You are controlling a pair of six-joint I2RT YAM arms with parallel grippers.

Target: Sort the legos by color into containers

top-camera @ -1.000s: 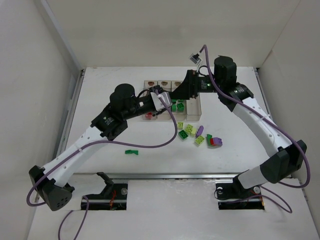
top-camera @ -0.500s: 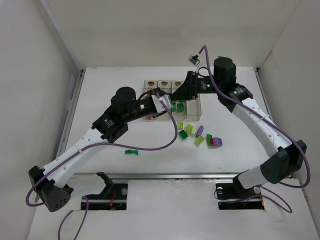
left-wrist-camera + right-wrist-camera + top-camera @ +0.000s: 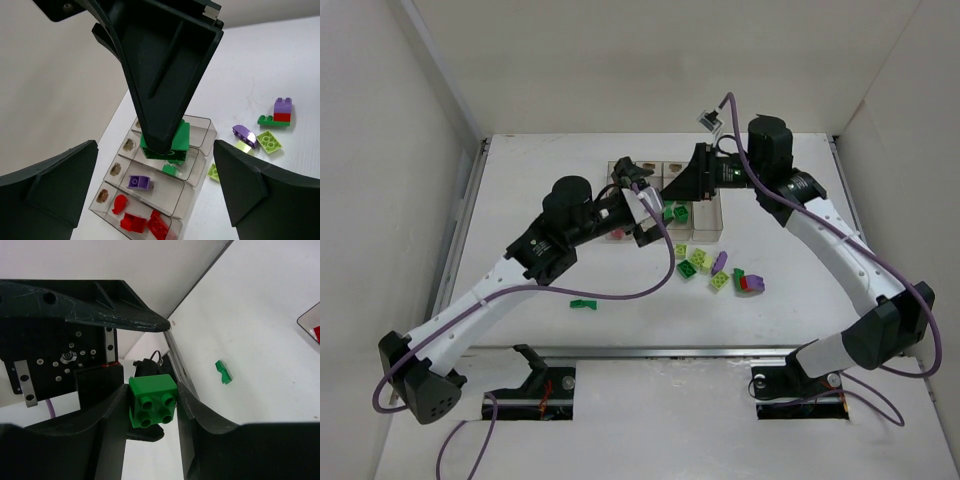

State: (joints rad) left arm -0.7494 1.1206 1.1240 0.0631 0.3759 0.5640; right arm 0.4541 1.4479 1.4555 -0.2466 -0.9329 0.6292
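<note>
While my right claw (image 3: 150, 396) has barely moved in the last 1 s, edging only a touch leftward with the green brick (image 3: 152, 402) pinched between its 2 fingers, my left claw (image 3: 155, 150) has opened, staying almost in place. Its fingers stand spread wide, holding nothing. In the top view 1 of them now covers the notch end of bin 1 (image 3: 103, 196), which showed 1 s ago.

Reading: the left arm's part in handing over the brick looks finished. The drop of the brick is the step in hand and is not yet made.

Brick vs. right claw: it is gripped on 2 opposite side faces, with 4 studs toward the wrist camera and the body projecting just past the fingertips.

Brick vs. containers: the top view puts it over bin 3 (image 3: 129, 145), counting from the red end. The left wrist view shows it hanging clear above the row, overlapping the wall shared with bin 4 (image 3: 202, 125). I cannot tell its height over the rim. Bin 3 already holds at least 2 green pieces (image 3: 171, 170), so the colour matches. Bin 1 holds red pieces (image 3: 142, 222), and bin 2 (image 3: 116, 170) holds 1 purple brick (image 3: 140, 182).

Further out: the loose legos (image 3: 715, 268), yellow-green, purple and red, lie clustered on the counter (image 3: 520, 250) just on my side of the row. 1 stray green piece (image 3: 582, 304) lies well apart to the left.

Concern: the 2 claws are near each other, so the left should probably hold off until the brick falls.
</note>
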